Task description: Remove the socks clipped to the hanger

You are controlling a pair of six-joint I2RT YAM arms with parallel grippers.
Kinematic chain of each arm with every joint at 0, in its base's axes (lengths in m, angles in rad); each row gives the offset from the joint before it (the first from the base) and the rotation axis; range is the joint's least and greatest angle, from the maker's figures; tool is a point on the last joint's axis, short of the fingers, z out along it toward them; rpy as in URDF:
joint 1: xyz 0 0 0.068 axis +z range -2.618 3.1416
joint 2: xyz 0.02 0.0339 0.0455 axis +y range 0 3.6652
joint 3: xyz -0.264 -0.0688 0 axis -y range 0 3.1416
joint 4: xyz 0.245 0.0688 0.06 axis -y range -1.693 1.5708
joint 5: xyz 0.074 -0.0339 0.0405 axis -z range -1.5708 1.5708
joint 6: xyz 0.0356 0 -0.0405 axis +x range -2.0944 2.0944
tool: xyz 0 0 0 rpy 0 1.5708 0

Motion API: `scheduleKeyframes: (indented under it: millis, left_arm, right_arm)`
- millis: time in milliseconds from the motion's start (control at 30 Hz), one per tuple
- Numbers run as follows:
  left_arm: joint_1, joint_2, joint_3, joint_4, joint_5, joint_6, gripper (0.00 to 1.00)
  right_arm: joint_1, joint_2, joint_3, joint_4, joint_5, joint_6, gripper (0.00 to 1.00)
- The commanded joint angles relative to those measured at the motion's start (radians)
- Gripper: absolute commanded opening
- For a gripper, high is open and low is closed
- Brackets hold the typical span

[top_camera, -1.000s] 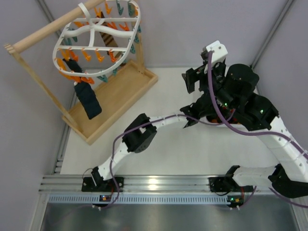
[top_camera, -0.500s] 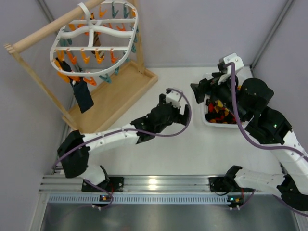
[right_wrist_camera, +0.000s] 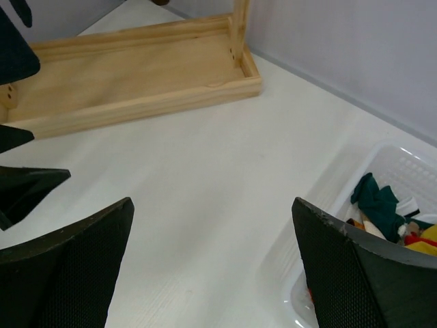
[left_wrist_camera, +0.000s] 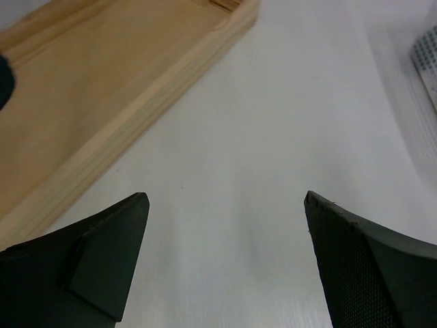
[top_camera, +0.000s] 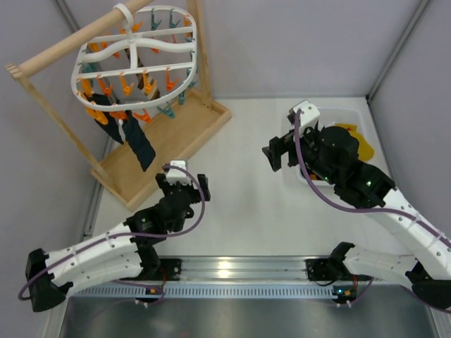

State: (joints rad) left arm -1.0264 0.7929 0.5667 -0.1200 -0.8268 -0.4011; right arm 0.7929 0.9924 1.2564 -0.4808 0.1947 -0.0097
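The white oval hanger (top_camera: 134,53) hangs from the wooden rod at the far left, with many orange and teal clips. A dark teal sock (top_camera: 139,146) hangs clipped from its near edge over the wooden tray. It also shows at the top left of the right wrist view (right_wrist_camera: 13,48). A second dark sock (top_camera: 107,113) hangs beside it, and a brownish one (top_camera: 143,79) shows under the frame. My left gripper (top_camera: 182,177) (left_wrist_camera: 225,198) is open and empty, low over the table near the tray's front edge. My right gripper (top_camera: 276,151) (right_wrist_camera: 212,201) is open and empty, left of the bin.
A wooden stand with a tray base (top_camera: 176,134) (left_wrist_camera: 102,102) (right_wrist_camera: 136,75) holds the rod. A white bin (top_camera: 356,116) (right_wrist_camera: 382,164) at the right holds several loose socks, yellow, red and teal (right_wrist_camera: 379,201).
My left arm has drawn back from the bin to the near left by the tray. My right gripper has moved lower. The hanger and dark sock have swung.
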Motion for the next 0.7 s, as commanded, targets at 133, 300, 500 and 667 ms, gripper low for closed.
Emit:
scheduleKeyframes:
  millis: [133,300,500,667]
  left_arm:
    - [0.009,-0.165,-0.021,-0.152,-0.299,-0.007,0.99]
    - [0.079,-0.193,0.004,-0.167,-0.282,0.034,0.99]
    - [0.3,-0.135,0.024,-0.167,-0.186,0.056,0.99]
    - [0.44,-0.086,0.035,-0.156,-0.169,0.044,0.99]
  right_arm:
    - [-0.017,0.029,-0.029,0.128,-0.092,0.053,0.94]
    - [-0.017,0.02,-0.052,0.137,-0.124,0.054,0.94]
    - [-0.015,0.006,-0.054,0.139,-0.149,0.056,0.94]
    - [-0.015,-0.004,-0.058,0.127,-0.162,0.047,0.94]
